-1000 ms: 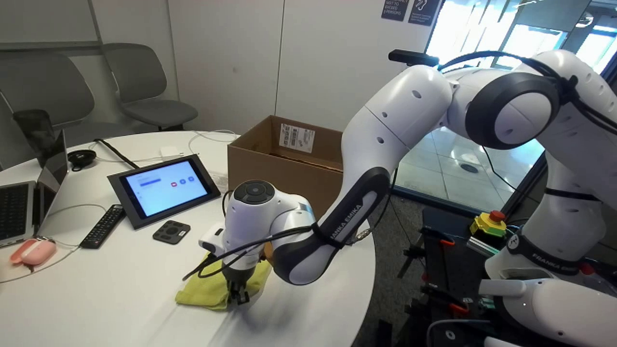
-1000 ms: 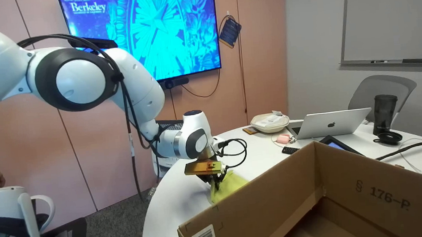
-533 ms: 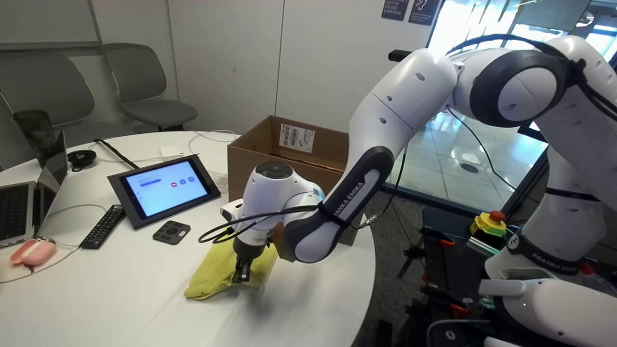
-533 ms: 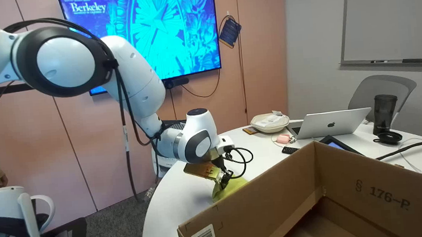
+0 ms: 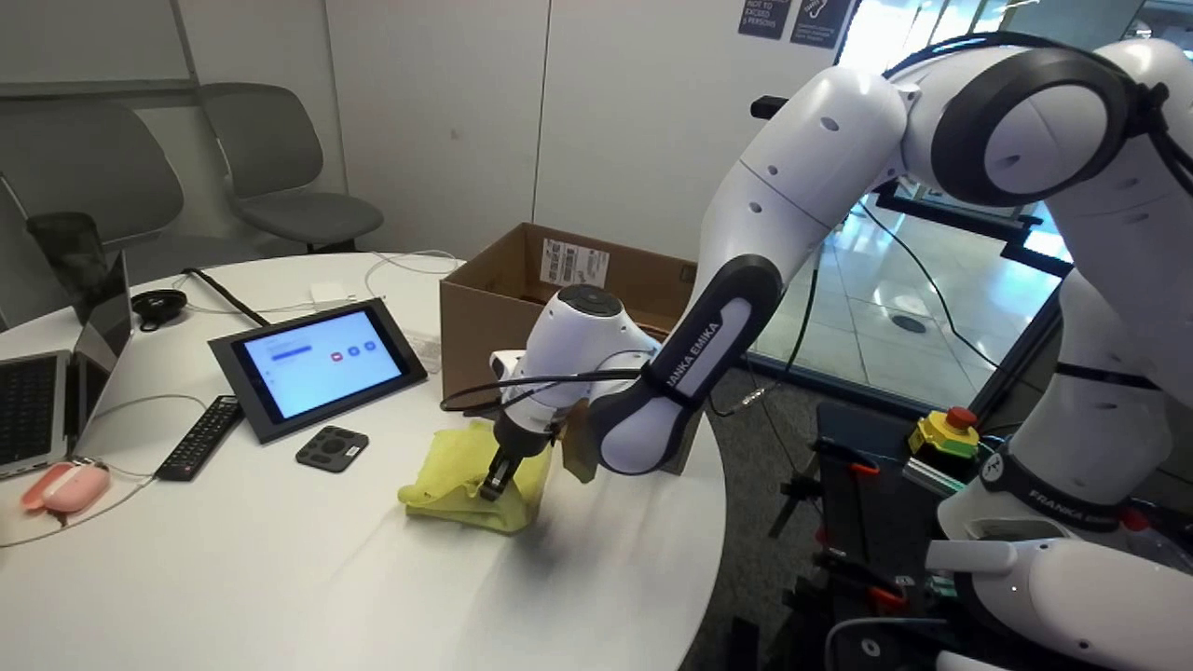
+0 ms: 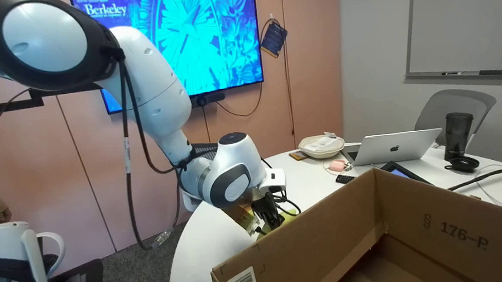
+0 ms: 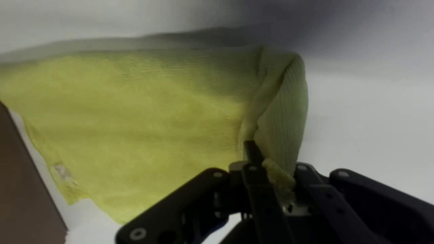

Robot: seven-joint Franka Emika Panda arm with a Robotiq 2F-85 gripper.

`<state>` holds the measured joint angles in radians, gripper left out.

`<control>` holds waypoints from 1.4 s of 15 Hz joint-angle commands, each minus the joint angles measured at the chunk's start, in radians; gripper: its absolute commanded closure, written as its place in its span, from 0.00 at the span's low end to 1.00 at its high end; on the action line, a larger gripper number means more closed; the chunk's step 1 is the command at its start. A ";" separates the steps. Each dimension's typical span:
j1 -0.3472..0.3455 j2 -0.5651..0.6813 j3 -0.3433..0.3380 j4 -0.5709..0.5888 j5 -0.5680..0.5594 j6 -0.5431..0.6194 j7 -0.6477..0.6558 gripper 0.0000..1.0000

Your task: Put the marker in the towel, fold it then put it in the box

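Folding the ribbed yellow towel [image 5: 452,461]: probably the step in hand; it lies on the white table [image 5: 308,559], below the middle of the frame in an exterior view, with its lower edge turned over.
Robotiq gripper [image 7: 278,171]: jaws close together, with a pinch of the turned edge between them, at the lower middle of the wrist view.
Marker: not visible; whether the fold covers it, I cannot tell.
Feel of the towel: I judge it light, soft and limp, not fragile; the ribs should give good friction, but layers may slide apart.
Where to hold: for the lifting, better to take all layers together at the middle of the fold, so that a marker inside would not slip out at an end.
Cardboard box [image 6: 323,243]: open at the top, at the lower right of an exterior view, near the towel.
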<state>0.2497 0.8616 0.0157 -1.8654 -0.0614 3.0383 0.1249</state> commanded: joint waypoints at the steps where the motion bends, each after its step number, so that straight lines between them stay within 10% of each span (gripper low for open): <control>1: -0.021 -0.016 -0.006 -0.065 0.083 0.019 0.058 0.92; 14: 0.099 0.115 -0.142 0.058 0.151 -0.145 0.260 0.91; 15: 0.105 0.118 -0.142 0.061 0.146 -0.156 0.264 0.66; 21: 0.058 0.107 -0.045 0.056 0.153 -0.155 0.209 0.25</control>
<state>0.3324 0.9417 -0.0888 -1.8197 0.0815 2.8902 0.3646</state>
